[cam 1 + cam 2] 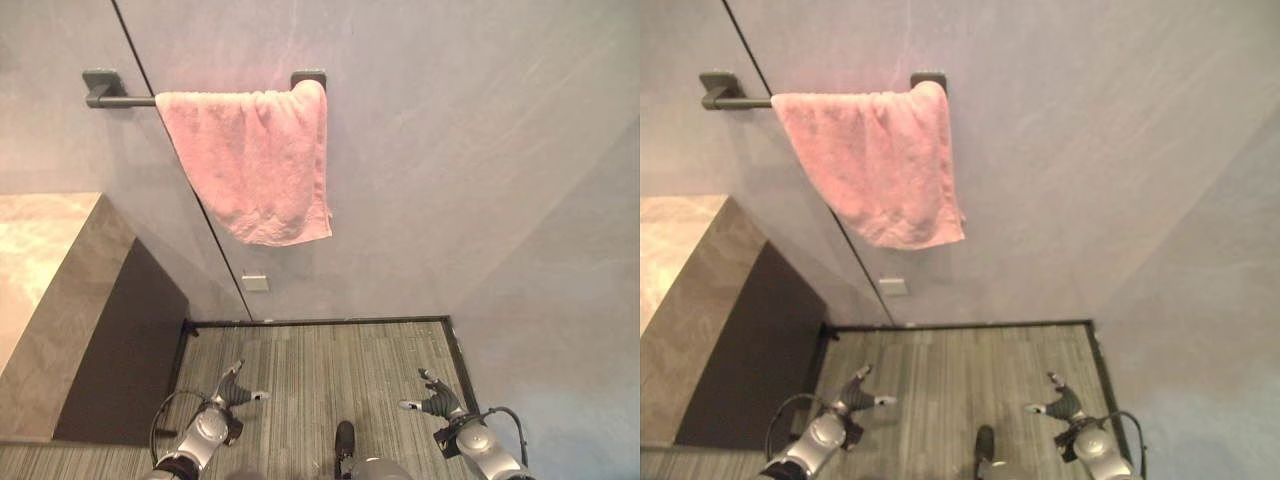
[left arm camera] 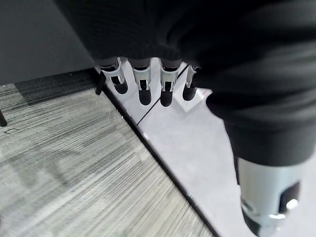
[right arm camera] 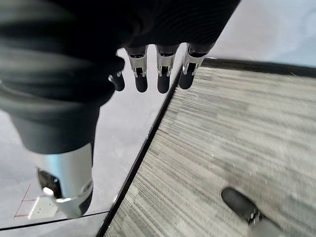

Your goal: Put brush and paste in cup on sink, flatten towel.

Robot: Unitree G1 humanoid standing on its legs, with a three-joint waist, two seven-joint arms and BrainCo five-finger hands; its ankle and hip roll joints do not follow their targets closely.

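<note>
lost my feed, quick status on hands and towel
Left hand and right hand open, low, holding nothing. Pink towel hangs bunched and crooked on wall bar. Nothing blocking it.

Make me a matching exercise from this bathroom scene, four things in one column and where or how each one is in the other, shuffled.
Things:
1. pink terry towel
2. dark metal towel bar
3. stone-look counter
4. left hand

Places or states:
A. low over the striped floor, fingers straight, holding nothing
B. fixed to the grey wall, one end bare
C. draped unevenly, bunched, lower edge slanting
D. at the scene's left side, below the bar

Pairs: 1-C, 2-B, 3-D, 4-A
</note>
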